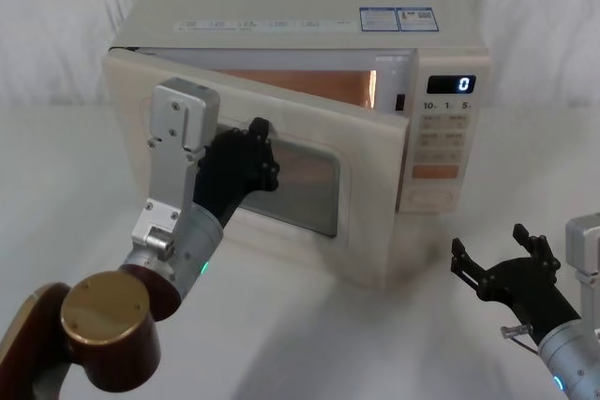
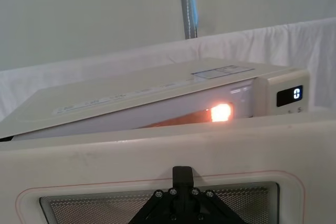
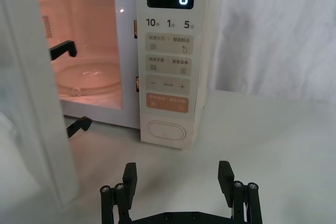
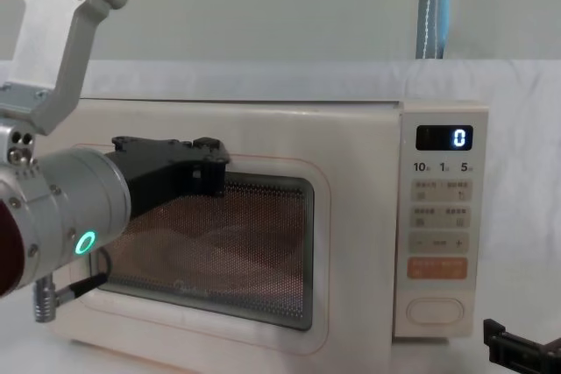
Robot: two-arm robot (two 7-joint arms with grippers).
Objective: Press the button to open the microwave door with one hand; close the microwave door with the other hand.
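Left hand (image 1: 255, 152), grip unclear, against half-open microwave door (image 1: 361, 222); right hand (image 1: 503, 269) spread before button (image 3: 164, 130).

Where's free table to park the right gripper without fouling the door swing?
Bare table runs between the half-open microwave door and the right gripper, and right of the control panel. Crowded: the door's face, where the left gripper sits against the window, and the gap in front of the button.
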